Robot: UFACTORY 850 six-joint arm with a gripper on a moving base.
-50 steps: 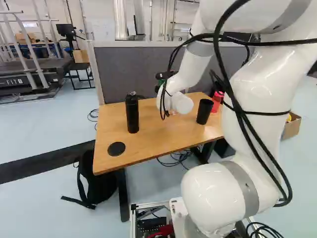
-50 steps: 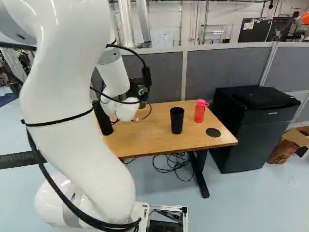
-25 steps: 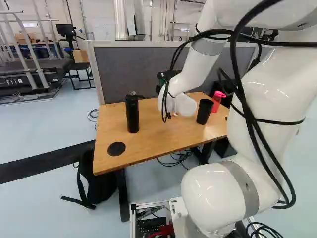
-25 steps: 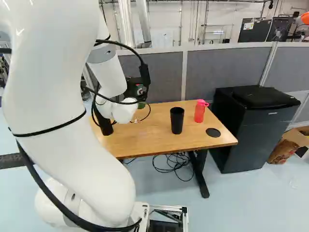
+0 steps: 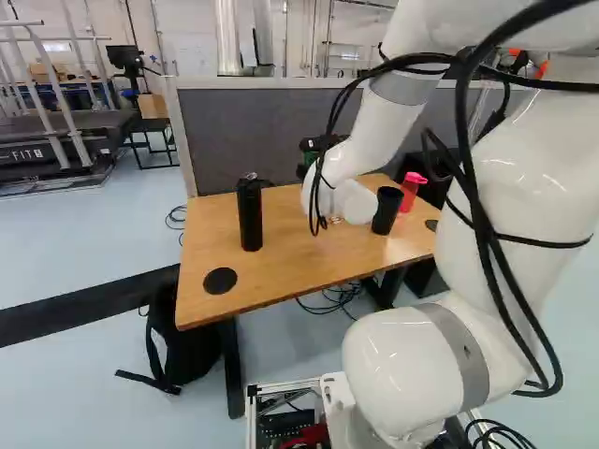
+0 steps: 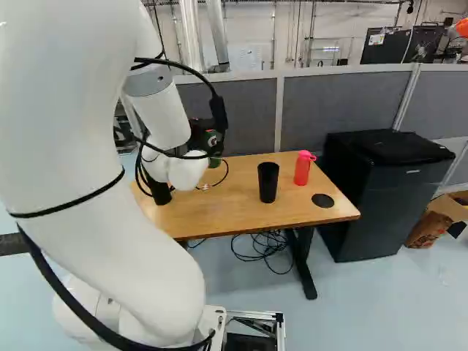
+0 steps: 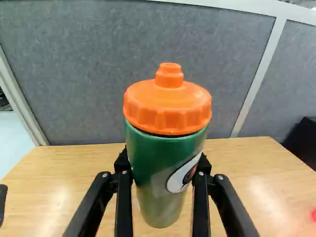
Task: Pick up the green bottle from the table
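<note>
The gripper [image 6: 199, 134] is largely hidden behind the white wrist in the right base view, with the green bottle [image 6: 213, 140] just beyond it. In the wrist view the gripper [image 7: 162, 170] is shut on the green bottle [image 7: 154, 154], one finger against each side below the orange cap [image 7: 168, 106]. The bottle stands nearly upright, its lower end in front of the tabletop. Whether its base touches the wood I cannot tell. The table [image 5: 271, 285] is ahead of the arm.
A black bottle [image 5: 250, 215] stands on the table beside the wrist. A black cup [image 6: 268, 183] and a red bottle [image 6: 303, 170] stand on the other side. Grey partitions [image 6: 340, 106] rise behind, and a black fridge [image 6: 380, 197] stands beside the table.
The arm has drawn back a little toward the base, its upper links swinging right in the left base view and left in the right one. The green bottle has shifted slightly with the gripper.
</note>
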